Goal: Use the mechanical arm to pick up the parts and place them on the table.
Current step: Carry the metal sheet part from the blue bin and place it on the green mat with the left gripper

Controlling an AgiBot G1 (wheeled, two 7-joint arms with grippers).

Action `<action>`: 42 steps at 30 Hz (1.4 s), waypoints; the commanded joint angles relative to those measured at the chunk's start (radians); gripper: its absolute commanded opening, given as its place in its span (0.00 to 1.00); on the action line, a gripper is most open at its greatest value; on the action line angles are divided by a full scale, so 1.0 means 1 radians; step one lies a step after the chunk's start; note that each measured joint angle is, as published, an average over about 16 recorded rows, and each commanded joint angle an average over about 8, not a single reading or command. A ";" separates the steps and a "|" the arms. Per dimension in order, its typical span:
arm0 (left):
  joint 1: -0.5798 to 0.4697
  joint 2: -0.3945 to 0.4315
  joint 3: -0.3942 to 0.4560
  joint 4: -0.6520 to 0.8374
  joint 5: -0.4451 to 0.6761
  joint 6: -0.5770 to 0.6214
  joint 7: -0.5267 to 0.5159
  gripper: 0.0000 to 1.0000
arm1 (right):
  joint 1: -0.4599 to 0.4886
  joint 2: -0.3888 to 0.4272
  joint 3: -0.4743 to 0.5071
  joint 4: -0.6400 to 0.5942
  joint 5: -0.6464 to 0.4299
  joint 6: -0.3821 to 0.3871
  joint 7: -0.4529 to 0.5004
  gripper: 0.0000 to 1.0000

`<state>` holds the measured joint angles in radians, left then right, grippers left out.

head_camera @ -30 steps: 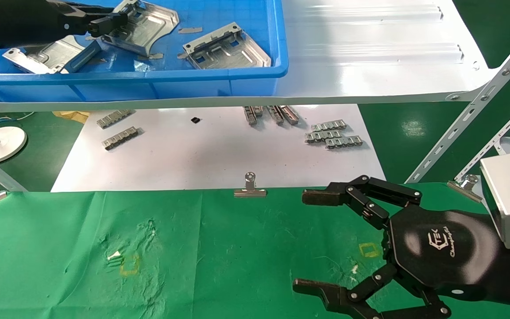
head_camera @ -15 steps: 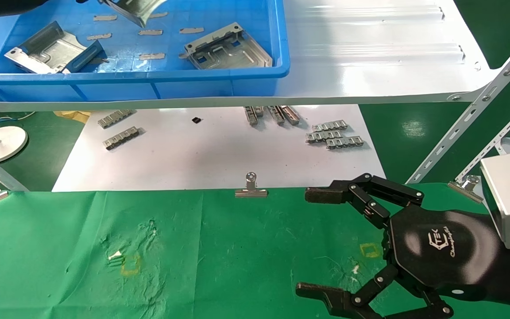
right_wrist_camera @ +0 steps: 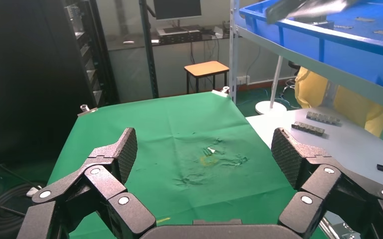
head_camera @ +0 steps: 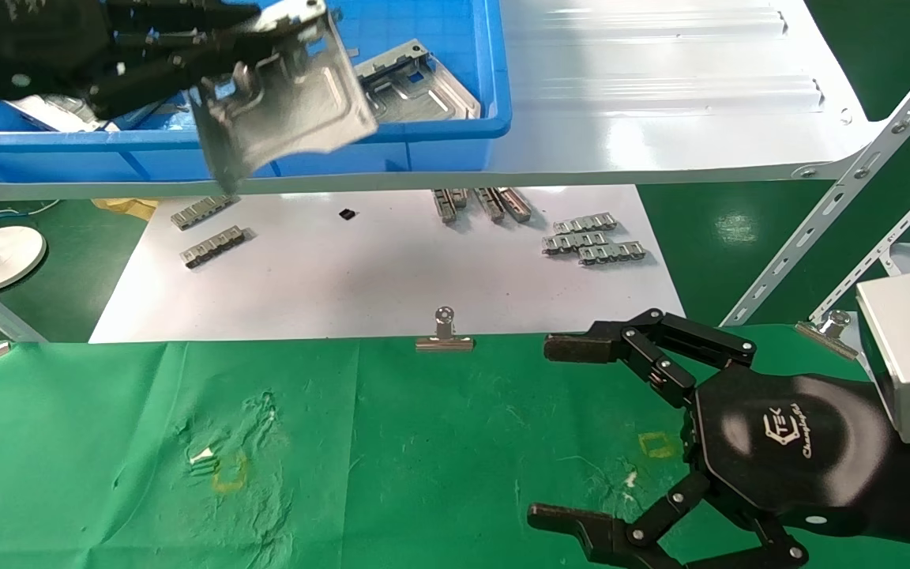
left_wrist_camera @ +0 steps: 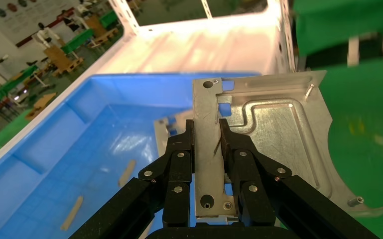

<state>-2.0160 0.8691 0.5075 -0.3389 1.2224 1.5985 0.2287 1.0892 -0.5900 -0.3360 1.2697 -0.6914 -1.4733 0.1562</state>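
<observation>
My left gripper (head_camera: 222,51) is shut on a silver ribbed part (head_camera: 289,103), held tilted in the air over the front wall of the blue bin (head_camera: 423,134). In the left wrist view the black fingers (left_wrist_camera: 184,149) clamp the part's bent edge flange (left_wrist_camera: 206,134), and its flat face (left_wrist_camera: 279,134) spreads to one side. Another part (head_camera: 415,79) lies in the bin, and a further one (head_camera: 60,111) shows partly behind the arm. My right gripper (head_camera: 550,431) hovers open and empty over the green table (head_camera: 423,442), right of centre, with cloth (right_wrist_camera: 199,149) showing between its pads.
The bin stands on a glossy white shelf (head_camera: 660,95) with angled metal struts (head_camera: 842,197) at the right. Below it a white sheet (head_camera: 392,284) carries several small link strips (head_camera: 593,241). Binder clips (head_camera: 444,336) hold the cloth's far edge. Yellow square marks (head_camera: 659,445) dot the cloth.
The left gripper lifted a part out of the bin, up and forward over the bin's front wall. The right gripper stayed still.
</observation>
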 commanded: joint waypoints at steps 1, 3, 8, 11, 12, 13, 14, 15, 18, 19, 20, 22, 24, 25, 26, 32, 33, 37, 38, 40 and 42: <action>0.017 -0.019 0.014 -0.052 -0.010 0.012 0.021 0.00 | 0.000 0.000 0.000 0.000 0.000 0.000 0.000 1.00; 0.066 -0.070 0.050 -0.156 -0.061 0.012 0.029 0.00 | 0.000 0.000 0.000 0.000 0.000 0.000 0.000 1.00; 0.195 -0.212 0.150 -0.365 -0.189 0.004 0.062 0.00 | 0.000 0.000 0.000 0.000 0.000 0.000 0.000 1.00; 0.254 -0.264 0.209 -0.407 -0.211 -0.004 0.117 0.00 | 0.000 0.000 0.000 0.000 0.000 0.000 0.000 1.00; 0.272 -0.272 0.228 -0.409 -0.209 -0.007 0.142 0.00 | 0.000 0.000 0.000 0.000 0.000 0.000 0.000 1.00; 0.287 -0.275 0.246 -0.404 -0.202 -0.010 0.167 0.00 | 0.000 0.000 0.000 0.000 0.000 0.000 0.000 1.00; 0.303 -0.275 0.263 -0.395 -0.194 -0.013 0.195 0.00 | 0.000 0.000 0.000 0.000 0.000 0.000 0.000 1.00; 0.317 -0.272 0.279 -0.382 -0.184 -0.016 0.223 0.00 | 0.000 0.000 0.000 0.000 0.000 0.000 0.000 1.00; 0.356 -0.248 0.317 -0.321 -0.161 -0.026 0.301 0.00 | 0.000 0.000 0.000 0.000 0.000 0.000 0.000 1.00; 0.366 -0.237 0.325 -0.296 -0.154 -0.030 0.326 0.00 | 0.000 0.000 0.000 0.000 0.000 0.000 0.000 1.00; 0.374 -0.226 0.332 -0.269 -0.149 -0.034 0.350 0.00 | 0.000 0.000 0.000 0.000 0.000 0.000 0.000 1.00; 0.385 -0.203 0.342 -0.215 -0.140 -0.040 0.398 0.00 | 0.000 0.000 0.000 0.000 0.000 0.000 0.000 1.00; 0.392 -0.180 0.348 -0.161 -0.134 -0.043 0.443 0.07 | 0.000 0.000 0.000 0.000 0.000 0.000 0.000 1.00; 0.394 -0.170 0.351 -0.136 -0.131 -0.043 0.466 0.16 | 0.000 0.000 0.000 0.000 0.000 0.000 0.000 1.00; 0.395 -0.160 0.354 -0.112 -0.127 -0.043 0.489 0.28 | 0.000 0.000 -0.001 0.000 0.000 0.000 0.000 1.00; 0.388 -0.113 0.379 0.010 -0.092 -0.040 0.594 0.96 | 0.000 0.000 -0.001 0.000 0.000 0.000 0.000 1.00; 0.385 -0.106 0.384 0.028 -0.086 -0.039 0.605 1.00 | 0.000 0.000 -0.001 0.000 0.000 0.000 0.000 1.00; 0.370 -0.084 0.392 0.093 -0.078 -0.036 0.636 1.00 | 0.000 0.000 -0.001 0.000 0.000 0.000 0.000 1.00; 0.366 -0.079 0.391 0.108 -0.080 -0.036 0.640 1.00 | 0.000 0.000 -0.001 0.000 0.000 0.000 0.000 1.00; 0.359 -0.073 0.386 0.137 -0.090 -0.035 0.641 1.00 | 0.000 0.000 -0.001 0.000 0.001 0.000 0.000 1.00; 0.353 -0.071 0.380 0.161 -0.102 -0.032 0.639 1.00 | 0.000 0.000 -0.001 0.000 0.001 0.000 0.000 1.00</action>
<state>-1.6585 0.7916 0.8884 -0.1934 1.1185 1.5717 0.8576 1.0894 -0.5897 -0.3368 1.2697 -0.6909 -1.4730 0.1558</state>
